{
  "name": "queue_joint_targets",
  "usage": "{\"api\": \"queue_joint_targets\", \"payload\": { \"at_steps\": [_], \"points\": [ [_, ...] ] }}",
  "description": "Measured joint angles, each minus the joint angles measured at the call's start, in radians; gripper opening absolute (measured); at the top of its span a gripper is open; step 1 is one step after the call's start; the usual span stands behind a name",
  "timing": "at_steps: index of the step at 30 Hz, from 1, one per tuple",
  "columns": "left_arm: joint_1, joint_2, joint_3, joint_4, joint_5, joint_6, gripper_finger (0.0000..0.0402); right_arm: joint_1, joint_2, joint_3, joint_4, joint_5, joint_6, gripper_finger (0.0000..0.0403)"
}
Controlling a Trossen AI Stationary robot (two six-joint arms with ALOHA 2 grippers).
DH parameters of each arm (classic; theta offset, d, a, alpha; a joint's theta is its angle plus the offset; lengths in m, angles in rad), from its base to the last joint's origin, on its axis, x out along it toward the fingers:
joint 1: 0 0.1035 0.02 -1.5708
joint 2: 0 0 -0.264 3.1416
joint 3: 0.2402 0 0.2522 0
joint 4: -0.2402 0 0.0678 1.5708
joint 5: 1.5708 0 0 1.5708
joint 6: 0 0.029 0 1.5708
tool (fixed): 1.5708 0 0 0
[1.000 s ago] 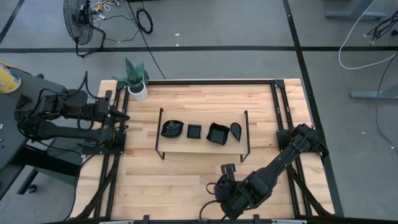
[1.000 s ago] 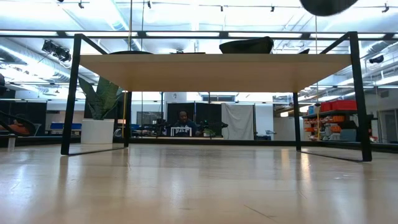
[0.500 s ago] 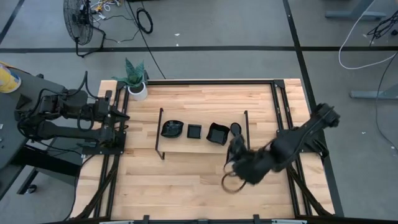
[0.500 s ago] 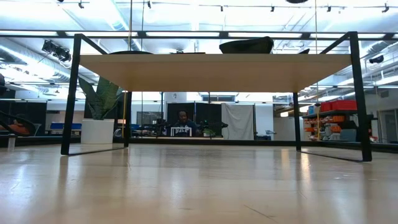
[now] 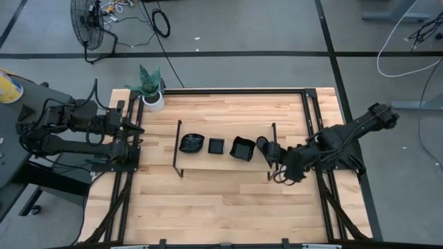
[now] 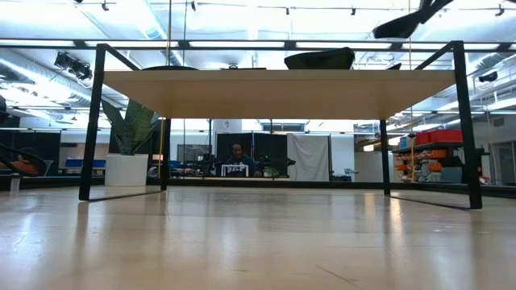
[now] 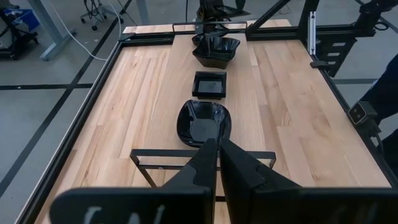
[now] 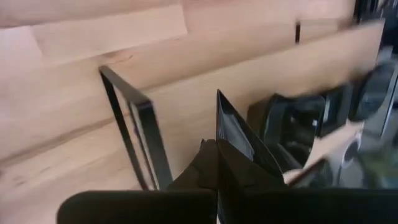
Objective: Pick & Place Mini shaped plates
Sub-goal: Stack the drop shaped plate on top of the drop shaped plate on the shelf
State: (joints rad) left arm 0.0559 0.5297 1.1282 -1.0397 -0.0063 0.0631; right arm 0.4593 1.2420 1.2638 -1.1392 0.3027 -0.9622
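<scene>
The right wrist view shows the right gripper (image 8: 217, 163) jaws clenched on nothing; left gripper (image 7: 217, 163) clenched empty.

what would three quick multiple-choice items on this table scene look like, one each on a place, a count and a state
1. Where is the potted plant?
A. the table's far left corner
B. under the wire frame
C. beside the right arm's base

2. How many black dishes sit in the row on the shelf?
A. two
B. four
C. six

3. How is the right tool?
A. wide open
B. shut
C. out of sight

Answers:
1. A: the high view shows it at that corner.
2. B: leaf dish, square dish, deep square dish, teardrop dish.
3. B: its fingers meet in the right wrist view.
</scene>
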Motion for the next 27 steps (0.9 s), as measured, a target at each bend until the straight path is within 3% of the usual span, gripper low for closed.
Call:
{"api": "queue_joint_targets", "payload": {
  "at_steps": [8,17,27],
  "points": [
    [0.0,0.0,0.0,0.0,0.0,0.0,0.0025,-0.093,-0.106,-0.103,0.1,-0.108,-0.272,0.0],
    [0.0,0.0,0.0,0.0,0.0,0.0,0.0025,-0.267,-0.108,-0.124,0.134,-0.303,-0.232,0.0],
    [0.0,0.0,0.0,0.0,0.0,0.0,0.0025,-0.384,-0.096,-0.124,0.134,-0.478,-0.228,0.0]
  ]
}}
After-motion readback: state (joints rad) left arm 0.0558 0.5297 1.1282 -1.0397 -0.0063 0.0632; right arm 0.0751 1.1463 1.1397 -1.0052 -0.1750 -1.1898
